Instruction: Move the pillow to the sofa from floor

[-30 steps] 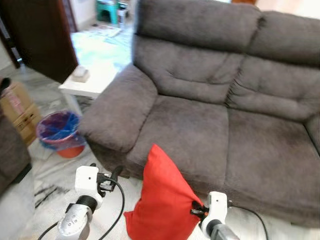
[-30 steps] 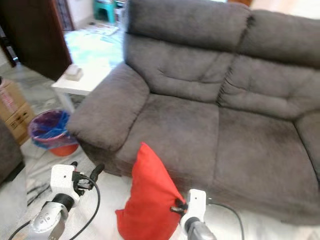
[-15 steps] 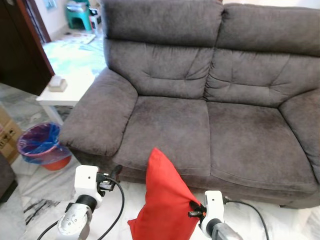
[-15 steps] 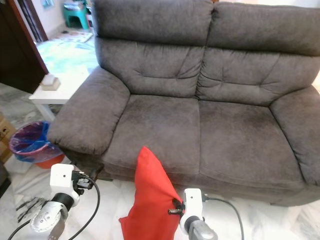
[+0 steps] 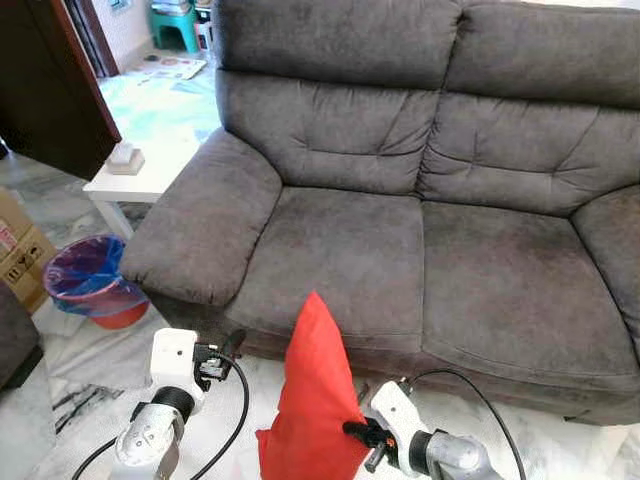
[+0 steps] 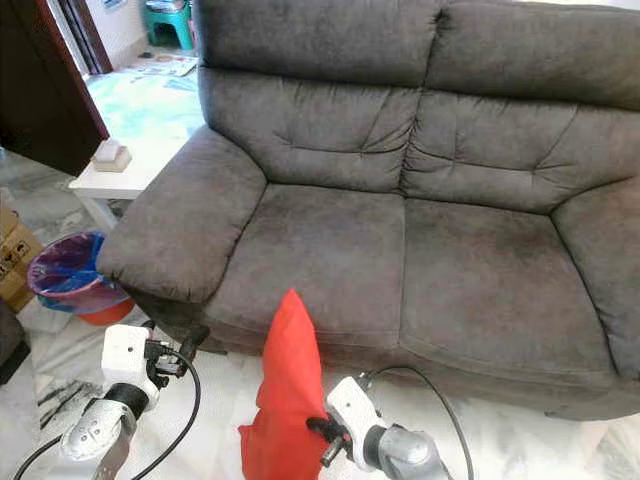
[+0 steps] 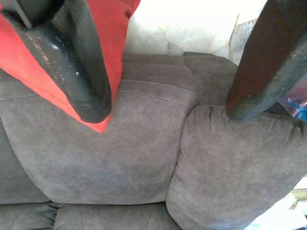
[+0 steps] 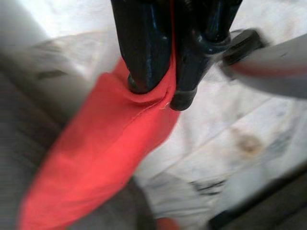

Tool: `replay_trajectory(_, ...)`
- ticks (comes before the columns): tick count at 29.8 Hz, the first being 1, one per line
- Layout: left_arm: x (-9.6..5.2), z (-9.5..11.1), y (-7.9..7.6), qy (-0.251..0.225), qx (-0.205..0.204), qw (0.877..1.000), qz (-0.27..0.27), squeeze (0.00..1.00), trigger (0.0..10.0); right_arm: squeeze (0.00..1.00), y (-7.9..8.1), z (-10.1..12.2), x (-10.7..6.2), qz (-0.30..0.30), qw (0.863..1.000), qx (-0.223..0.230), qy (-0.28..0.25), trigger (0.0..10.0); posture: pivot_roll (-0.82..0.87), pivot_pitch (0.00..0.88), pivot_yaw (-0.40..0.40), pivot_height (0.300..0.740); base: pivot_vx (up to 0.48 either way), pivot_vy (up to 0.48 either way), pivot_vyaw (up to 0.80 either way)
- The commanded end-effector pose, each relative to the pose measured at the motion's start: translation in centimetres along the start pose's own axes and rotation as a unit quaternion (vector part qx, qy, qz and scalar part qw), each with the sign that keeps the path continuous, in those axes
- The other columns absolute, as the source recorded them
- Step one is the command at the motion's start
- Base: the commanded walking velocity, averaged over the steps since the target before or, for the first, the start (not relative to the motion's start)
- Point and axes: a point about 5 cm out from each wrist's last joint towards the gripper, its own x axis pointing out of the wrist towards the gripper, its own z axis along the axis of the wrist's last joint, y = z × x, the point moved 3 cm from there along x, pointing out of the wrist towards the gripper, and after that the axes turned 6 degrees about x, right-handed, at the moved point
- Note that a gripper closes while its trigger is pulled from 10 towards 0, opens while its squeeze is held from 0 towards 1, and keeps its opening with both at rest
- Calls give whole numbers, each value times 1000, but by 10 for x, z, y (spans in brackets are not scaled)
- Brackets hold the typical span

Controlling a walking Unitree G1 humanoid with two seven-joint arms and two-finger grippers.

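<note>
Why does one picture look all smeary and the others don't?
The right wrist view is blurry: the red pillow and the floor behind it are smeared, though the fingers pinching it look sharper. The eye views are clear on the sofa. The left wrist view is sharp, with bright white glare at the top.

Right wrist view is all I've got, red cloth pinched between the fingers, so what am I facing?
Observer: The right gripper holds a red pillow off the floor, in front of a grey sofa.
Operator: Where's the other arm?
Observer: The left gripper is open, apart from the pillow, near the sofa's armrest.
Operator: Anything beside the sofa?
Observer: A white side table and a bin stand to its left.
</note>
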Motion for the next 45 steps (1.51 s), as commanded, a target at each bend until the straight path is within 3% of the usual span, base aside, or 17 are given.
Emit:
replay_trajectory(1,-2,-6,2,11,1,1000,0,0,10000,0,-16,32,1,-54,996,12,-64,10000,224,112,-4,740,0,0,0)
replay_trajectory(2,-2,-6,2,11,1,1000,0,0,10000,0,-16,32,1,-54,996,12,-64,10000,224,112,-4,740,0,0,0)
replay_trajectory(4,-2,-6,1,11,1,1000,-1,0,10000,0,-31,39,-2,-112,989,47,-82,10000,225,106,-3,740,0,0,0)
replay_trajectory(5,-3,-7,0,12,0,1000,-2,0,10000,0,-45,39,-6,-175,978,79,-81,10000,225,106,-3,740,0,0,0)
replay_trajectory(8,-2,-7,-1,12,0,1000,-3,0,10000,0,-57,35,-12,-232,960,135,-84,10000,229,104,-4,740,0,0,0)
replay_trajectory(12,-2,-6,-1,10,0,1000,-3,0,10000,0,-65,30,-17,-282,940,175,-77,10000,230,108,-5,740,0,0,0)
replay_trajectory(15,-1,-6,-1,10,-1,1000,-2,0,10000,0,-68,35,-17,-291,936,179,-89,10000,228,113,-6,740,0,0,0)
replay_trajectory(25,-2,-6,-2,10,-4,1000,1,0,10000,0,-85,61,-26,-354,915,156,-113,10000,236,122,-6,740,0,0,0)
replay_trajectory(27,-3,-6,-1,11,-3,1000,3,0,10000,0,-95,87,-32,-375,909,116,-141,10000,237,124,-6,740,0,0,0)
replay_trajectory(33,-2,-6,1,11,-2,1000,6,0,10000,0,-102,124,-39,-382,902,77,-186,10000,236,128,-8,740,0,0,0)
replay_trajectory(40,-3,-7,-1,11,-4,1000,5,0,10000,0,-99,125,-35,-387,905,45,-170,10000,239,130,-10,740,0,0,0)
replay_trajectory(45,-5,-7,0,12,-3,1000,7,0,10000,0,-91,103,-27,-372,917,35,-137,10000,243,136,-10,740,0,0,0)
